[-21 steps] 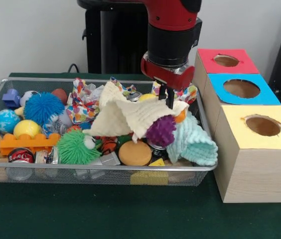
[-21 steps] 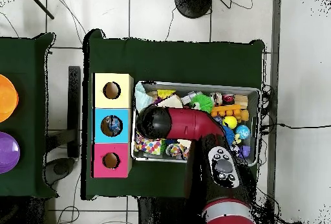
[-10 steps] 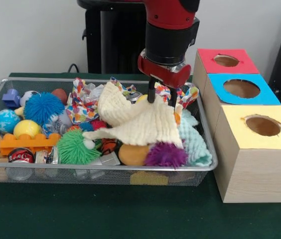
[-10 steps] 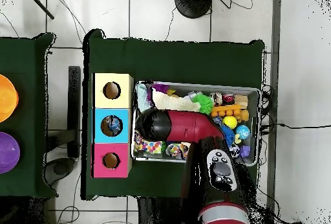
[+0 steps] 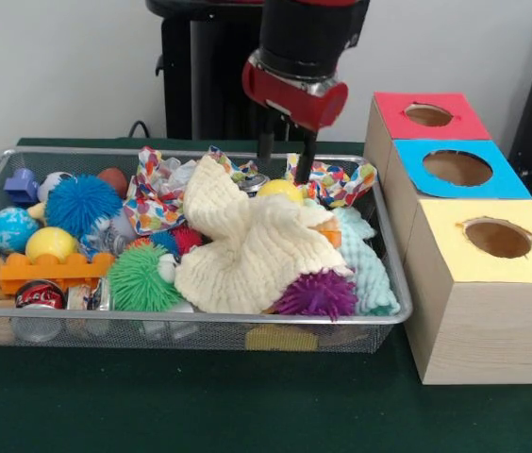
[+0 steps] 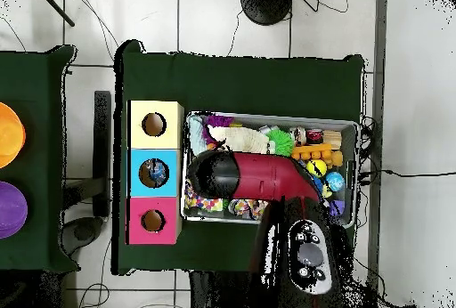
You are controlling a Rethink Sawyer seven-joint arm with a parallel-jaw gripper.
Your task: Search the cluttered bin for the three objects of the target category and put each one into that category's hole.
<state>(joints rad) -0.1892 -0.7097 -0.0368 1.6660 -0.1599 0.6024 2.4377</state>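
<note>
My gripper (image 5: 283, 167) hangs open and empty above the back right of the wire bin (image 5: 200, 319). Below it a cream waffle cloth (image 5: 247, 250) lies slumped over the clutter in the bin's middle. A purple spiky ball (image 5: 317, 294) rests against the cloth's front edge. A mint cloth (image 5: 370, 269) lies beside it at the right wall. A colourful patterned cloth (image 5: 332, 181) sits just under the gripper. In the overhead view the red arm (image 6: 258, 175) hides the gripper, and the cream cloth (image 6: 239, 138) shows beside it.
Right of the bin stand three boxes with holes: red (image 5: 426, 115), blue (image 5: 457, 168), yellow (image 5: 497, 238). The bin's left half holds a green spiky ball (image 5: 139, 278), a blue spiky ball (image 5: 82, 203), a yellow ball (image 5: 51, 243) and an orange brick (image 5: 54, 272).
The gripper let go of the cream cloth and rose up and slightly left. The cloth dropped in a heap into the bin, and the purple spiky ball fell to the front.
</note>
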